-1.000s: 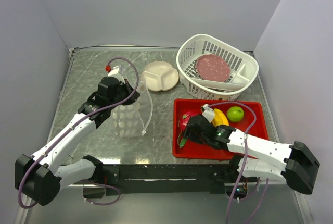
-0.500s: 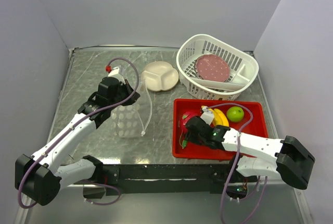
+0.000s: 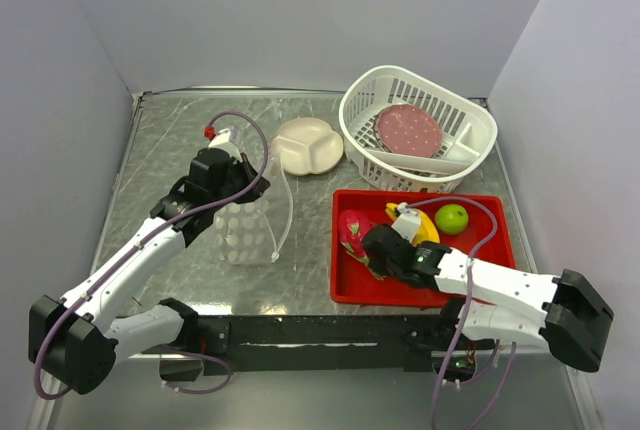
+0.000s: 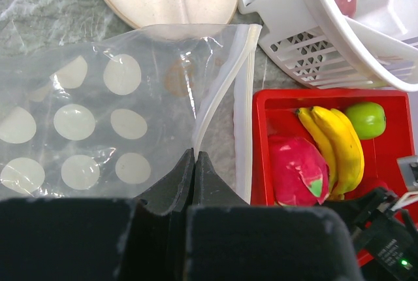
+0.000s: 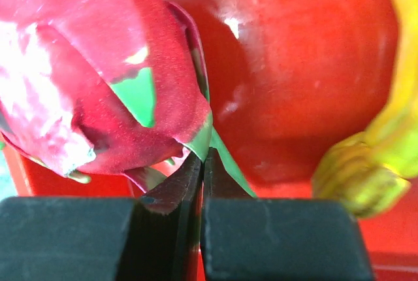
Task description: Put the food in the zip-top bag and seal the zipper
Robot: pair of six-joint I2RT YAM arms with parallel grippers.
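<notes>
The clear zip-top bag (image 4: 91, 117) with white dots lies on the table left of the red tray (image 3: 490, 250). My left gripper (image 4: 194, 155) is shut on the bag's mouth edge, where the zipper (image 4: 222, 91) strip runs. The food lies in the tray: a pink-red dragon fruit (image 5: 85, 78), a yellow banana (image 3: 422, 224) and a small green apple (image 3: 452, 217). My right gripper (image 5: 204, 157) is shut on a green scale at the dragon fruit's underside. In the top view the dragon fruit (image 3: 352, 227) sits at the tray's left side, just beyond the right gripper (image 3: 372, 248).
A white slotted basket (image 3: 400, 90) stands behind the tray and holds a reddish speckled disc (image 3: 407, 130). A cream divided plate (image 3: 308, 145) lies beyond the bag. Grey walls close in the table on three sides.
My right gripper has gone from open to shut, now pinching a green scale of the dragon fruit, and more of the fruit shows at the tray's left. The left arm and bag have not moved.
</notes>
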